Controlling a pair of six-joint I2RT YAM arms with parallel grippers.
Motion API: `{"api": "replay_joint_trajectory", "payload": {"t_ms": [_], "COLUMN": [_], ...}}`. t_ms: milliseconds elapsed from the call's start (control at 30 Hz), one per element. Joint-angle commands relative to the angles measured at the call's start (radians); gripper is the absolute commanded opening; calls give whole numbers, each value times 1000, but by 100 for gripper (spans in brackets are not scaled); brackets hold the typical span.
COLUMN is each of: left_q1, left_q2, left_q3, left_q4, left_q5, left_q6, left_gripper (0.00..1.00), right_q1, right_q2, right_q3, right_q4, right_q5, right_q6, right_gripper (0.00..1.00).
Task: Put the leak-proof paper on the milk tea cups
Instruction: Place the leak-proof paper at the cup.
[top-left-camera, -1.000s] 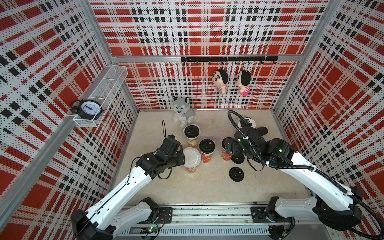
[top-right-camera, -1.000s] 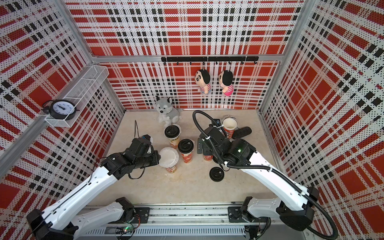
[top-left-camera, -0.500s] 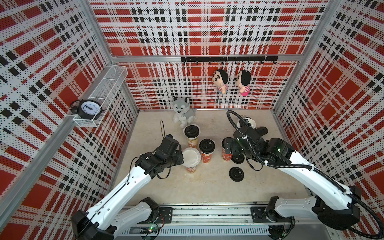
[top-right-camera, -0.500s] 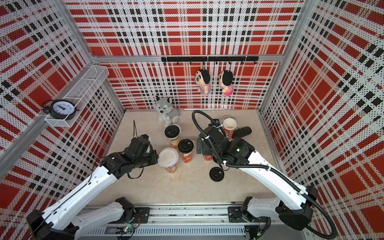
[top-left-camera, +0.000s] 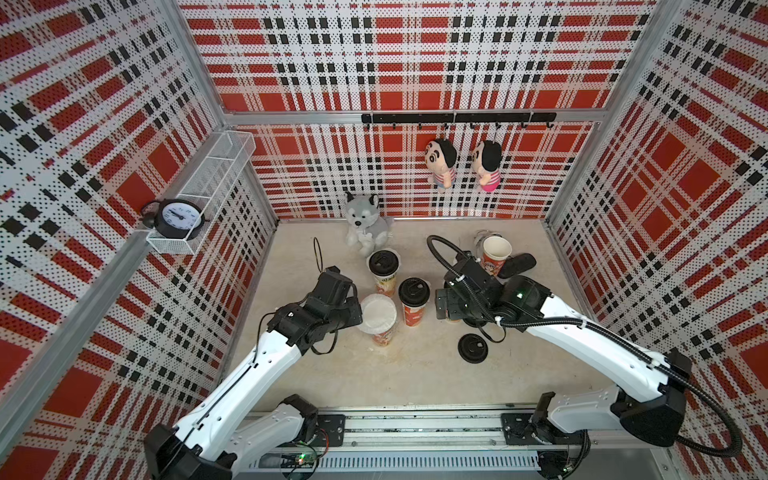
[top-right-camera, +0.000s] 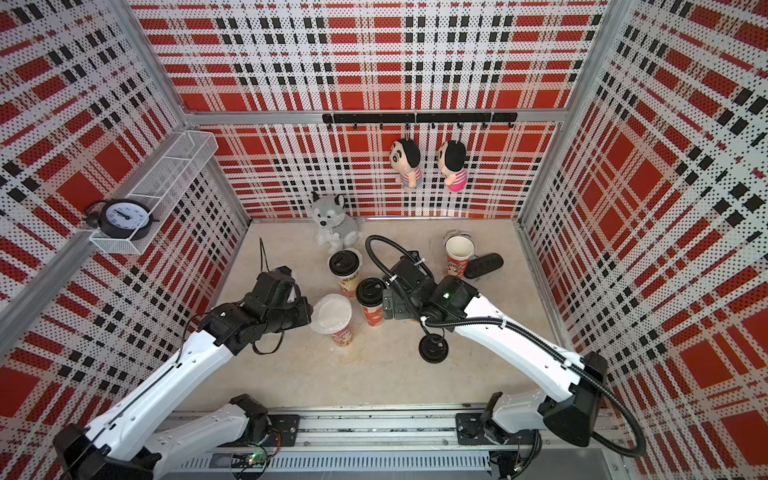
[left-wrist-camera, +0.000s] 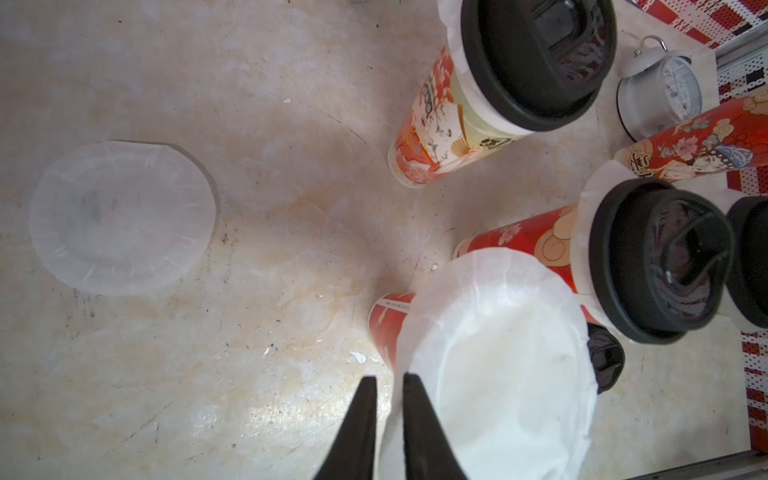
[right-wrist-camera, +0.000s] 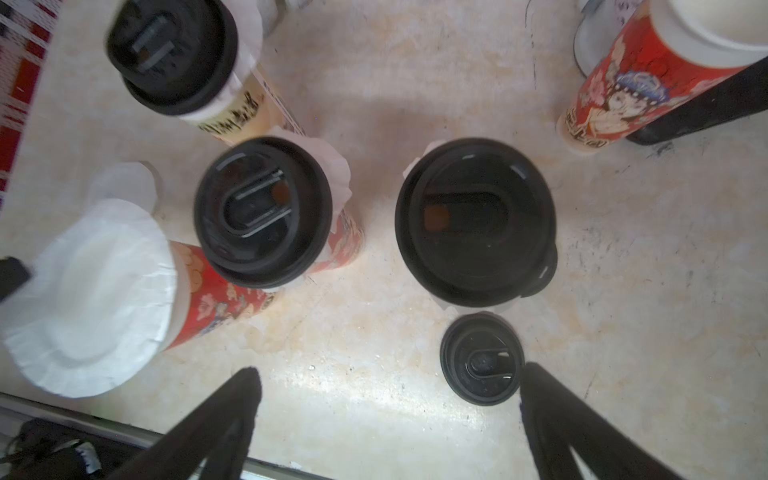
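Four of the five milk tea cups (top-left-camera: 413, 309) are already wearing leak-proof paper (top-left-camera: 377, 316). From the surface's left edge: the left hand (left-wrist-camera: 389, 379) is hovering at the rim of the unlidded papered cup (top-left-camera: 382, 337), its fingers (left-wrist-camera: 419, 428) standing a narrow slit apart with the sheet's edge lying in that slit; whether they are pinching it I cannot tell. Three cups beside it are sitting under black lids (right-wrist-camera: 473, 220), paper peeking out beneath. The right hand (right-wrist-camera: 390, 372) is gaping wide and empty above them. Only the bare cup (top-left-camera: 494, 251) toward the far right corner is waiting. The left wrist view is showing a spare sheet (left-wrist-camera: 122, 216) lying on the surface (top-left-camera: 415, 374); the top views are hiding it
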Motion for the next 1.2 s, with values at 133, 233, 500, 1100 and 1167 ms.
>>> {"api": "replay_joint_trajectory", "payload": {"t_ms": [133,233,500,1100,1167], "left_q1": [8,6,2,54,77], "left_q2": [-6,-5,0,-25,-29], "left_q3": [31,28,-1,54,53], "left_q4": [38,53,96,146,169], "left_q5": [42,58,77,6,23], "left_q6": [22,23,16,37,48], "left_gripper": [19,18,17,26,28], "right_q1": [26,26,25,-190,-294], "right_q2": [14,5,-2,-239,-295], "right_q3": [-11,-8,-12,-167,-244], "right_q4": [31,32,28,-61,-32], "right_q5": [-27,-20,-15,14,-43], "right_q6": [8,8,13,41,11], "right_gripper": [100,100,100,100,100]}}
